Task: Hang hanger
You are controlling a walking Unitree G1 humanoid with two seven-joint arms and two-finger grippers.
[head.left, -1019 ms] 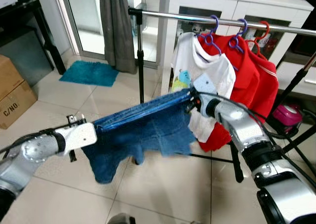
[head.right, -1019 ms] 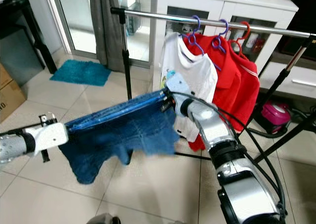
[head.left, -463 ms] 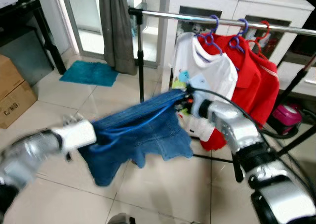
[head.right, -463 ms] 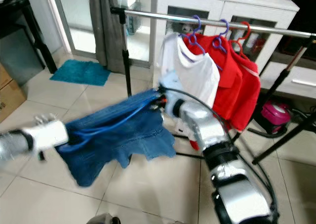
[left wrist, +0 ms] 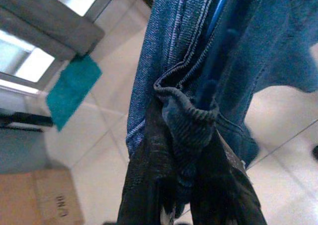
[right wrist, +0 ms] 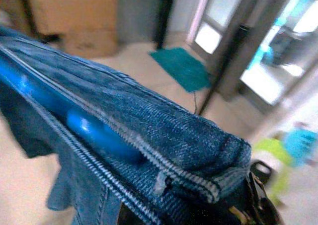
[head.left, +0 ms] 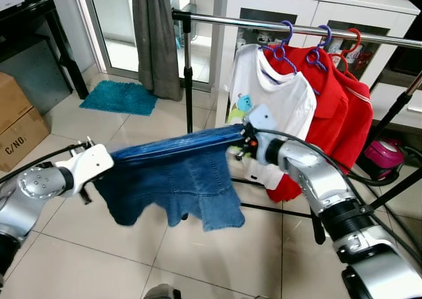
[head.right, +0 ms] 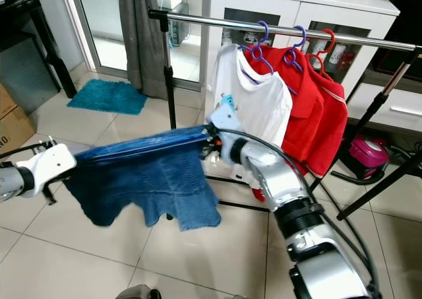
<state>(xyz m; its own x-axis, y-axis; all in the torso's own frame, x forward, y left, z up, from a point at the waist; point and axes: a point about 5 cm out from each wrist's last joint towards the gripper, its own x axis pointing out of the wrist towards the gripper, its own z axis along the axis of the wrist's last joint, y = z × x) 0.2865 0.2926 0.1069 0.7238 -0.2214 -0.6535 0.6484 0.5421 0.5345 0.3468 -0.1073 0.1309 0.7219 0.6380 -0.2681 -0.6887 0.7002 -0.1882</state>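
Currently the jeans (head.left: 175, 180), on a blue hanger (right wrist: 84, 128), hang stretched between both end effectors, below and before the rail (head.left: 297, 28). Left end effector (left wrist: 191, 135) and right end effector (head.left: 245, 144) each clamp a waistband end. Soft, floppy denim probably sags; holding the stiff hanger gives more control.

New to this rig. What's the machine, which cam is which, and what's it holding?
It is a humanoid robot with two silver arms. Two pictures come from its head camera, looking down; the other two look along each wrist. The left pincer and right pincer each grip one end of a pair of denim shorts, stretched between them above the tiled floor. A blue hanger runs inside the waistband. Behind stands a clothes rail with a white shirt and red shirts hanging.
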